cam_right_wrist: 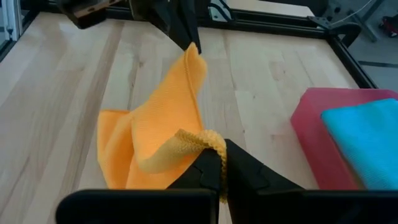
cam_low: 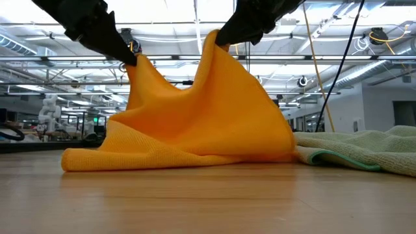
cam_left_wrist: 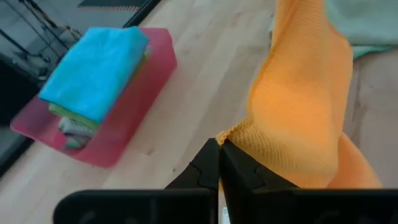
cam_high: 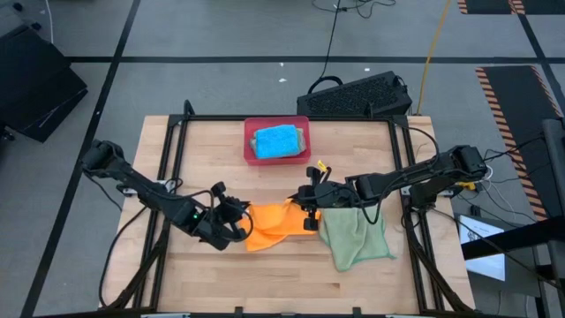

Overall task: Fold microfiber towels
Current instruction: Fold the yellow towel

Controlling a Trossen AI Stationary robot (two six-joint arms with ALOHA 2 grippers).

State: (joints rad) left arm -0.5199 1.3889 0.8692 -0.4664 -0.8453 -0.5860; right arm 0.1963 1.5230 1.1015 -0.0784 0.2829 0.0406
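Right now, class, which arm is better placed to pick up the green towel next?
The right. Its tool, shut on the orange towel, hangs beside the green towel; the left tool holds the orange towel's far corner.

Grey floor (cam_high: 221, 35), wooden table (cam_high: 221, 265), ceiling light strips (cam_low: 364, 6), black case (cam_high: 357, 95)

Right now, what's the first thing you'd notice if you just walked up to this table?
The orange towel, lifted like a tent at the table's middle: the left gripper and the right gripper each pinch a corner while its bottom rests on the wood. A green towel lies crumpled beside it, and a pink tray holds a folded blue towel.
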